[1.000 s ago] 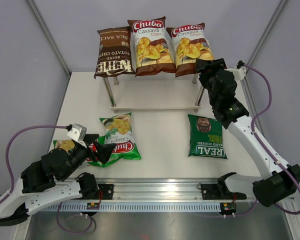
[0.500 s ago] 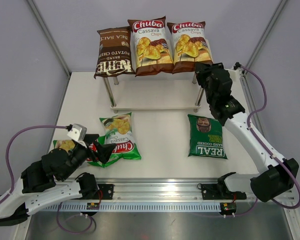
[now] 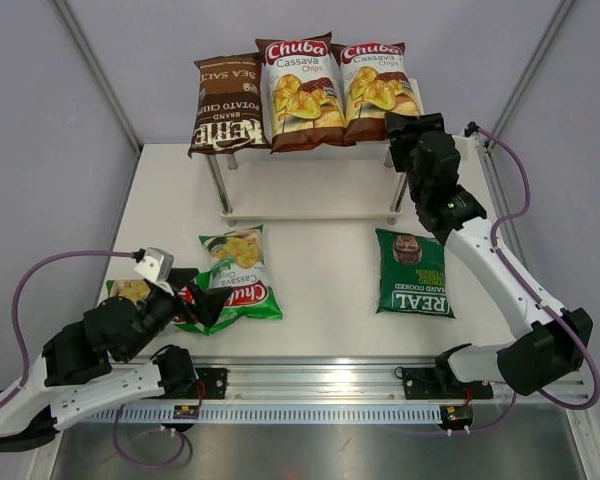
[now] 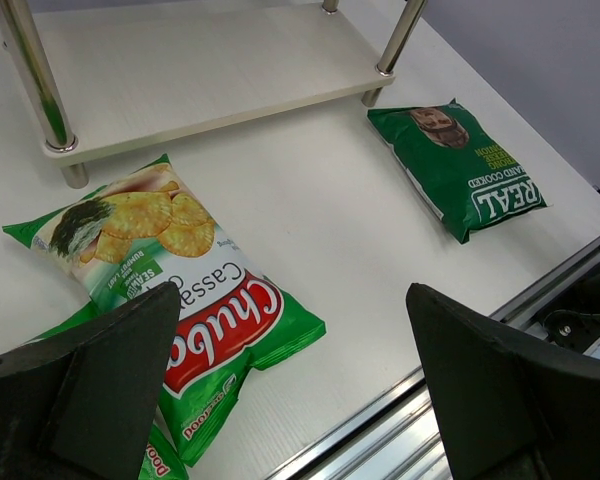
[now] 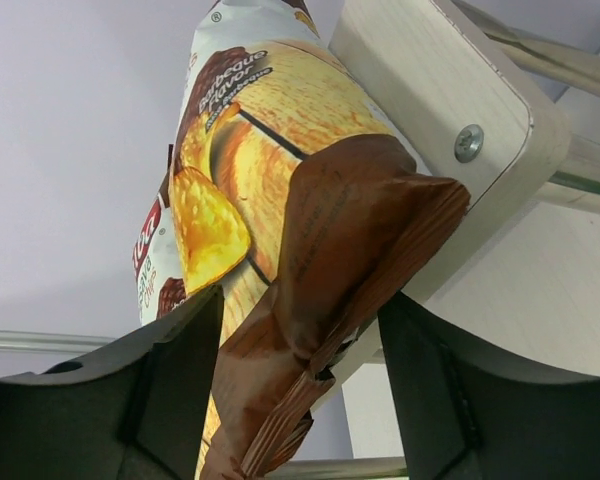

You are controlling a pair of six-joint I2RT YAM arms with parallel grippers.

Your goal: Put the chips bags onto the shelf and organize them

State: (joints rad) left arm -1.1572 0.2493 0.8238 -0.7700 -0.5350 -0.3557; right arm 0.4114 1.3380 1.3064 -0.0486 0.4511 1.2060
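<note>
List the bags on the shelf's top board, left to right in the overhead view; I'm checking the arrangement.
Kettle bag → middle Chuba Cassava bag → right Chuba Cassava bag

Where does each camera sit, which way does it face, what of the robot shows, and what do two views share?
Top external: high behind the robot, looking down on table and shelf; left arm and right arm show.
Left wrist: low on the left arm, facing across the table to the REAL bag; left tool frames the view.
Right wrist: beside the shelf's top board, looking roughly level across it; right tool flanks a Chuba Cassava bag.
Shared: top and left wrist both show the REAL bag.
</note>
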